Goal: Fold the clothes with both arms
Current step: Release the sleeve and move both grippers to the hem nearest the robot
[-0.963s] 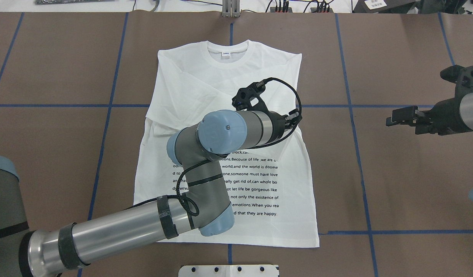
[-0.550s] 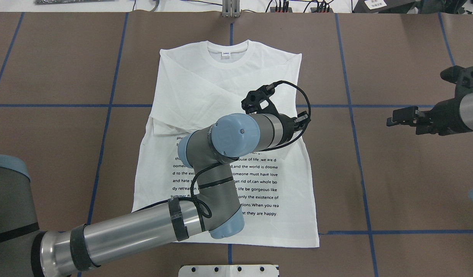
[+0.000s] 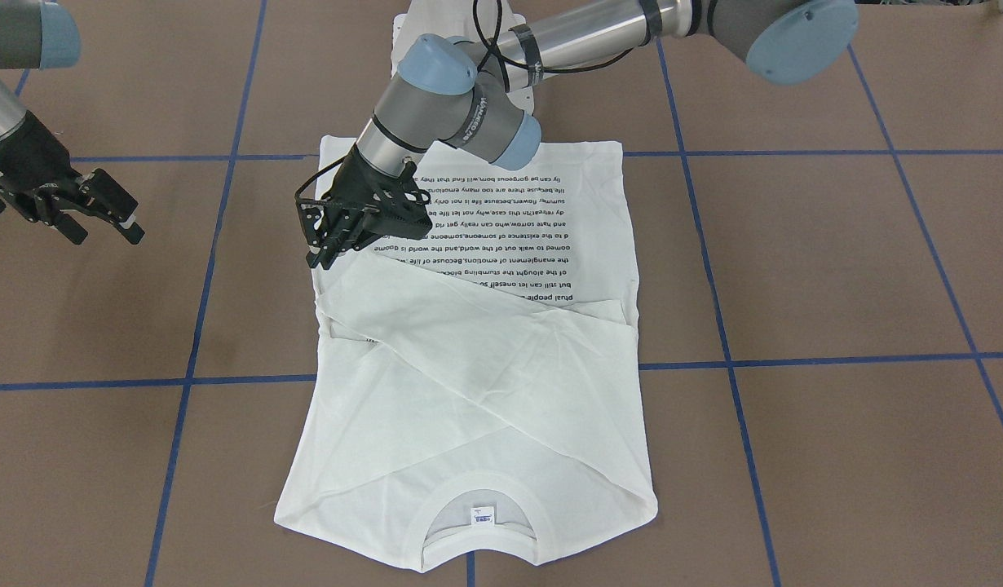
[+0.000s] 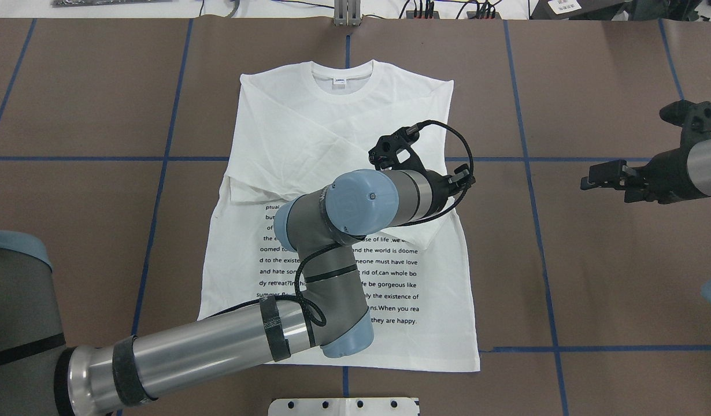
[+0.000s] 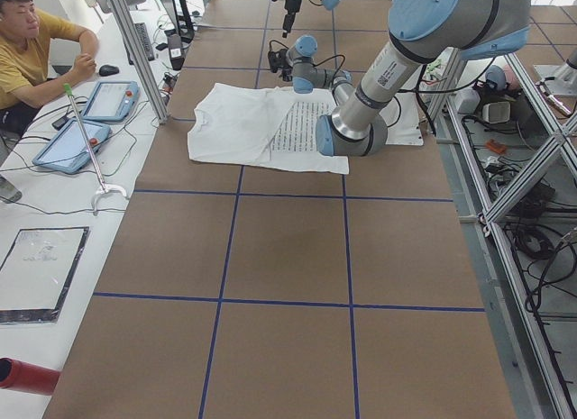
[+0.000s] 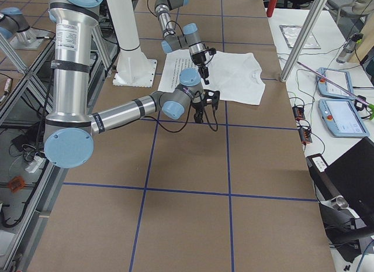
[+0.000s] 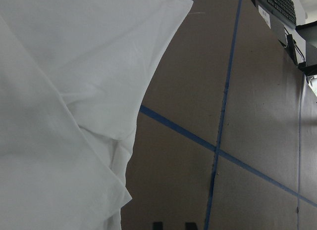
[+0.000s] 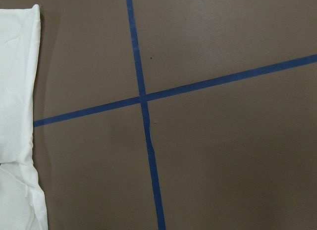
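The white T-shirt (image 4: 309,133) lies flat in the middle of the brown surface (image 4: 592,277), printed side up. Its collar (image 3: 477,483) points toward the edge far from the robot and its hem (image 4: 425,361) toward the robot's edge. Both long sleeves (image 3: 469,342) are already laid in across the chest, crossing each other just above the lines of black text (image 4: 390,271), so the garment now reads as a plain rectangle.

The left hand (image 3: 322,257) hangs low over the shirt's side border on the robot's right. Its wrist camera shows two dark fingertips set apart with bare surface between them, so it looks parted and empty. The right hand (image 3: 102,235) waits well off the cloth toward the surface's right end, fingers spread, gripping nothing.

By my reckoning the sleeve stage is finished. The body fold remains, most likely hem brought up to collar, with each hand taking one corner.
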You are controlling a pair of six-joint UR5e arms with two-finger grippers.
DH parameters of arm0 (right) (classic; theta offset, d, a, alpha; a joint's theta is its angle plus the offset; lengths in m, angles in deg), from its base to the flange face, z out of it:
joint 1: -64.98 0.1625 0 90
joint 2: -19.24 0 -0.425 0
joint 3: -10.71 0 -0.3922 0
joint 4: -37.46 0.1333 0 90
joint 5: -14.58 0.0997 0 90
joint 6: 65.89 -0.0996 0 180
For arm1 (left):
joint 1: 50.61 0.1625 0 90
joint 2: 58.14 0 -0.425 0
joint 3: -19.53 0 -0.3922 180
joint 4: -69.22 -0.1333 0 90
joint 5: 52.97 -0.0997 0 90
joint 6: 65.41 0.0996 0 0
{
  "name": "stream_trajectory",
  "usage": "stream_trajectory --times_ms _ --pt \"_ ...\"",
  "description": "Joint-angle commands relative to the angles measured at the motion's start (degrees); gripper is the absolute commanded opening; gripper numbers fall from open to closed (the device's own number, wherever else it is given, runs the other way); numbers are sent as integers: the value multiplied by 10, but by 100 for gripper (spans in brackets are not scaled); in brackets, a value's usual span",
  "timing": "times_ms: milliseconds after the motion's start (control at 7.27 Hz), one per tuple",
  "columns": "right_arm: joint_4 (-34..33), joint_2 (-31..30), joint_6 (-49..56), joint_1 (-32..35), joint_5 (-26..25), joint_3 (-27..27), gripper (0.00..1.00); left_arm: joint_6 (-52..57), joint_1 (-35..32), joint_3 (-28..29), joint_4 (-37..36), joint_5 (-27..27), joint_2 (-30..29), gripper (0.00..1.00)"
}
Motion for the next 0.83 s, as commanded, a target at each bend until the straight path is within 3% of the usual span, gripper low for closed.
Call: stream_trajectory --times_ms 0,138,413,550,688 --pt "6 14 -71 -20 -7 3 100 3 -12 -23 -12 4 13 73" --pt "12 41 -170 -73 -52 11 100 24 -21 -90 -42 20 70 72" --pt "4 46 -312 -239 -239 64 100 176 -46 -278 -148 57 206 72" --pt "3 44 -364 -307 -297 67 99 229 -72 -319 -166 80 242 72" --pt "-2 42 -406 -371 -376 69 97 242 -87 -325 -166 91 259 72"
